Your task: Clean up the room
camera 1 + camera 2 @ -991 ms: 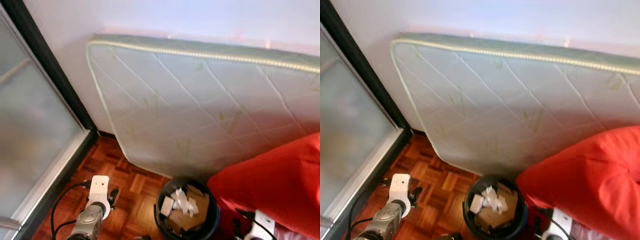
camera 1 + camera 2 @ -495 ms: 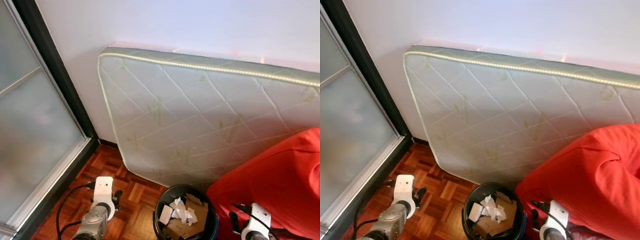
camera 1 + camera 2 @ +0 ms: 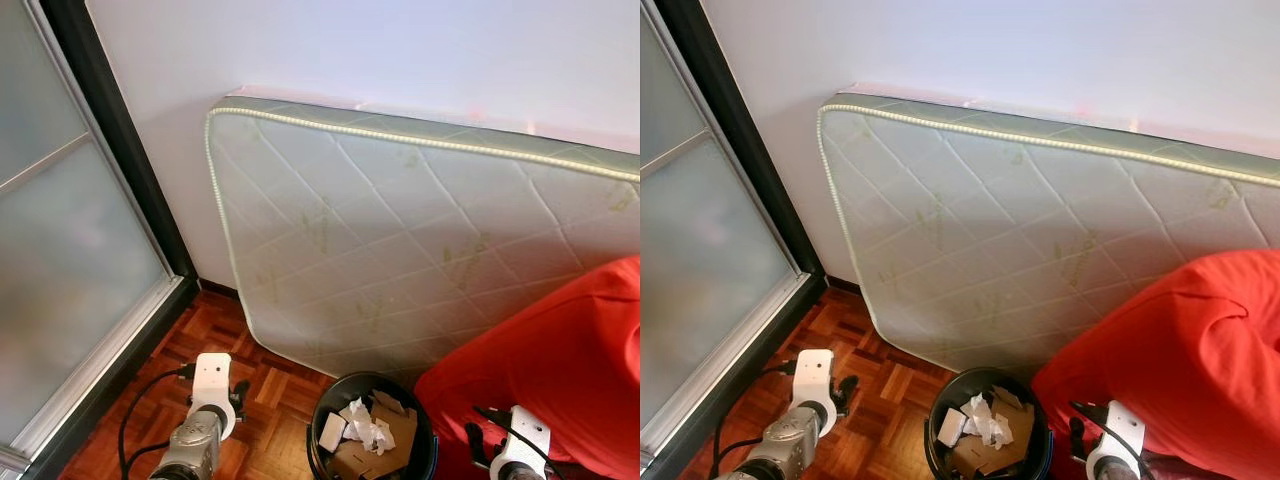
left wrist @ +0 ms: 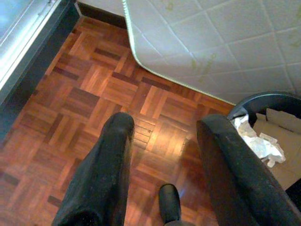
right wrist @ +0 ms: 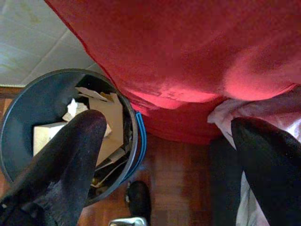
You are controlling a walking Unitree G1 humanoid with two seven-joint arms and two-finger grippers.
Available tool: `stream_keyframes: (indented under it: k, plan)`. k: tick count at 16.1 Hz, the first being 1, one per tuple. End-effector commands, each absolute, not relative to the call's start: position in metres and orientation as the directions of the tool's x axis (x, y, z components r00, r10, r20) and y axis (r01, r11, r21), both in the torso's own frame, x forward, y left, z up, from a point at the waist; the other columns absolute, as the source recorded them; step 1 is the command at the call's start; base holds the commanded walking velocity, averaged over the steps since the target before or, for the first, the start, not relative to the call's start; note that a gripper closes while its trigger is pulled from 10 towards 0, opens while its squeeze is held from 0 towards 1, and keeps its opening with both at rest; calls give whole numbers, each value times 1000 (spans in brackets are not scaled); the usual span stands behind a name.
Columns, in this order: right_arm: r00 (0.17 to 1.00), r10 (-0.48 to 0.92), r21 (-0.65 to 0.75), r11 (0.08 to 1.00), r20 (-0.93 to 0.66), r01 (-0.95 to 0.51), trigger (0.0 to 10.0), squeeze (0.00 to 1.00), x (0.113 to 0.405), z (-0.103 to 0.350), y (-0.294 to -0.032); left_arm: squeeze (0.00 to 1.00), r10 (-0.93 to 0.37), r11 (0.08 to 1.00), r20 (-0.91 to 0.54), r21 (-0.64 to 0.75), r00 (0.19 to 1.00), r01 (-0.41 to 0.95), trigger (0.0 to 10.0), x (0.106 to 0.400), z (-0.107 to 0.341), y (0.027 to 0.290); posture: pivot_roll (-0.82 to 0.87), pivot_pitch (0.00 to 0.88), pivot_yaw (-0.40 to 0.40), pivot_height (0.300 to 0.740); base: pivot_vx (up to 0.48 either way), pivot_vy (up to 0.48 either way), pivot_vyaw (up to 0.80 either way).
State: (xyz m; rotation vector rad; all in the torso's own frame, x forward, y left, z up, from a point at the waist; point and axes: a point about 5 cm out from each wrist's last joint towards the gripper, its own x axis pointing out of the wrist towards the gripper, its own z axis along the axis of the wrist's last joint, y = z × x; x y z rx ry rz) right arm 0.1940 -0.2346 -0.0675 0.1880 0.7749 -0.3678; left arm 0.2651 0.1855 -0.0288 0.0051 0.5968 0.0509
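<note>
Black waste bin (image 3: pixel 372 435) partly filled with paper and cardboard on the parquet floor (image 4: pixel 94 99), against the leaning mattress (image 3: pixel 400 240), beside the red cushion (image 3: pixel 1180 370). Left gripper (image 4: pixel 164 141) spread wide, empty; right gripper (image 5: pixel 169 146) wide too, over the bin's edge.

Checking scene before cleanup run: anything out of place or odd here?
Yes. A quilted white mattress stands on edge against the wall instead of lying flat, and the round black waste bin is partly filled with crumpled paper and cardboard. Nothing looks spilled on the parquet floor.
</note>
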Motion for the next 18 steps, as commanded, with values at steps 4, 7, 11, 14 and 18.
stream_keyframes:
  k: [4,7,11,14,18]
  plan:
    - [642,-276,30,906,-716,423,10000,0,193,-67,-241,0,80,996,-592,24,802,-81,10000,258,-34,193,129,0,-13,740,0,0,0]
    - [630,-283,20,903,-723,429,10000,0,190,-67,-246,0,86,996,-591,21,802,-90,10000,260,-33,193,136,0,-18,740,0,0,0]
    - [624,-272,17,909,-733,416,10000,0,187,-69,-244,0,90,995,-596,16,798,-101,10000,259,-34,193,148,0,-28,740,0,0,0]
    - [627,-262,20,914,-734,405,10000,0,188,-69,-242,0,91,995,-596,13,798,-103,10000,258,-35,194,152,0,-29,740,0,0,0]
    - [623,-240,26,922,-744,387,10000,0,189,-71,-237,0,94,994,-593,9,800,-110,10000,258,-34,196,174,0,-28,740,0,0,0]
